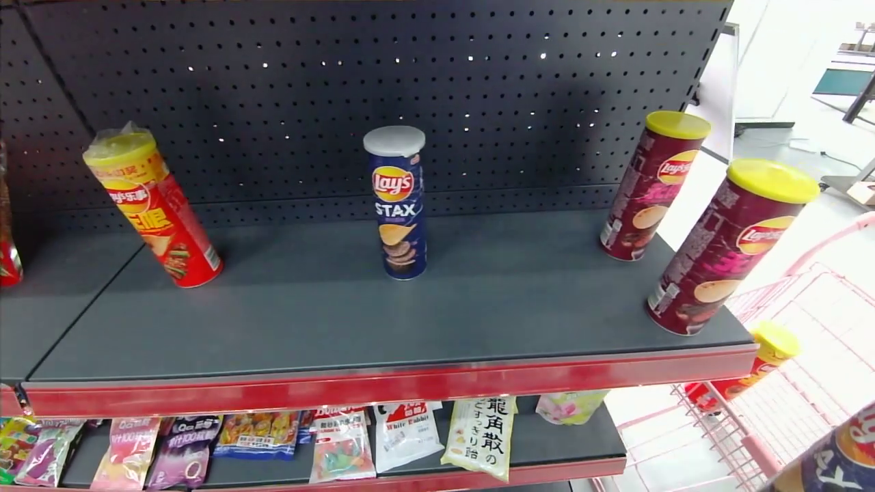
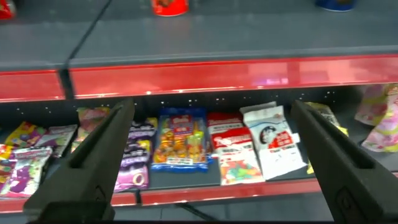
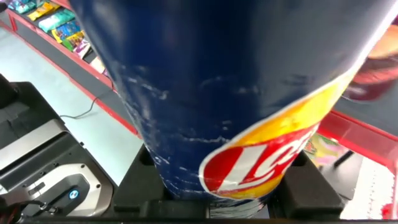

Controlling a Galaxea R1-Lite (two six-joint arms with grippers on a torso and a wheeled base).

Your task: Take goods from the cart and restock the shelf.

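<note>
A blue chip can (image 3: 205,93) sits between the black fingers of my right gripper (image 3: 221,196), which is shut on it. The same can (image 1: 839,456) pokes in at the lower right corner of the head view, beside the pink cart (image 1: 817,328). The dark shelf board (image 1: 328,321) carries a tilted red can (image 1: 154,208), an upright blue can (image 1: 398,202) and two maroon cans with yellow lids (image 1: 653,186) (image 1: 730,247). My left gripper (image 2: 211,109) is open and holds nothing, facing the lower shelf.
A red can with a yellow lid (image 1: 752,369) lies in the cart. Snack bags (image 1: 403,434) (image 2: 180,140) line the lower shelf below a red front rail (image 1: 383,386). Wide gaps separate the cans on the upper board. A pegboard wall (image 1: 342,89) closes the back.
</note>
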